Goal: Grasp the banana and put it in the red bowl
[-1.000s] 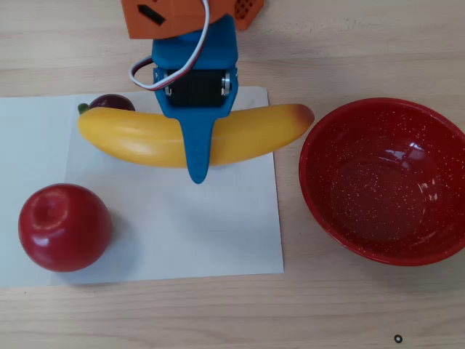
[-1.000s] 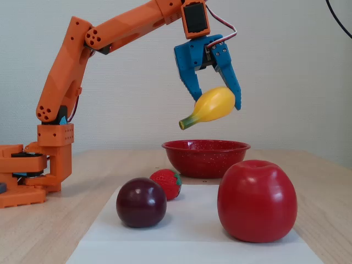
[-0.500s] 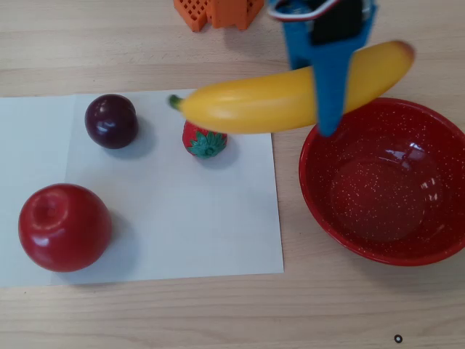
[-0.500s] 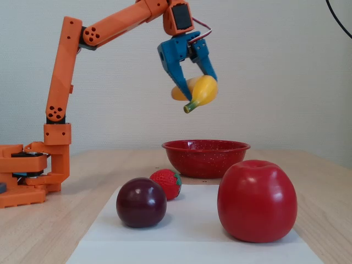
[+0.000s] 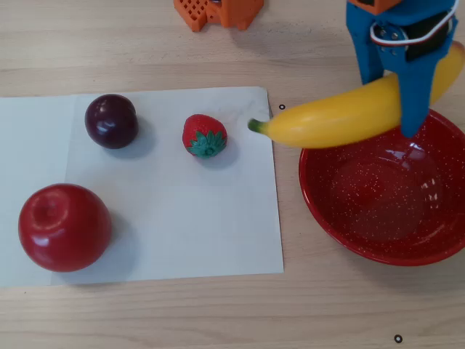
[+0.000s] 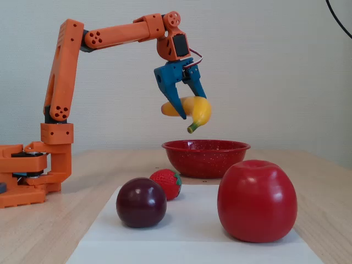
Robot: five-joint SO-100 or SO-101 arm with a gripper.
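Banana [image 6: 190, 110] hung in the air in the grip of the blue gripper [image 6: 186, 113], whose two fingers were closed across its thick middle; in the fixed view it was clear of the table and well above the rim of the red bowl [image 6: 205, 157].

In the overhead view the banana's [image 5: 341, 115] long axis ran slantwise, the green stem tip pointing left and slightly down toward the white paper sheet [image 5: 182, 233], the other end passing behind the gripper [image 5: 410, 109] toward the right edge of the picture. The gripped middle lay over the bowl's [image 5: 378, 247] upper rim, while the stem end reached out past the rim on the left, to just over the paper's edge. The release seemed to turn on this: the bowl was directly below and a little to the right in the fixed view, so the banana probably needed carrying further over the basin, or lowering, before it could be let go without tipping out.

Nothing stood between fruit and bowl. A strawberry [image 5: 204, 135], a dark plum [image 5: 111, 121] and a red apple [image 5: 65, 227] lay on the paper, well apart from the bowl. The orange arm [image 6: 66, 71] rose from its base on the fixed view's left.
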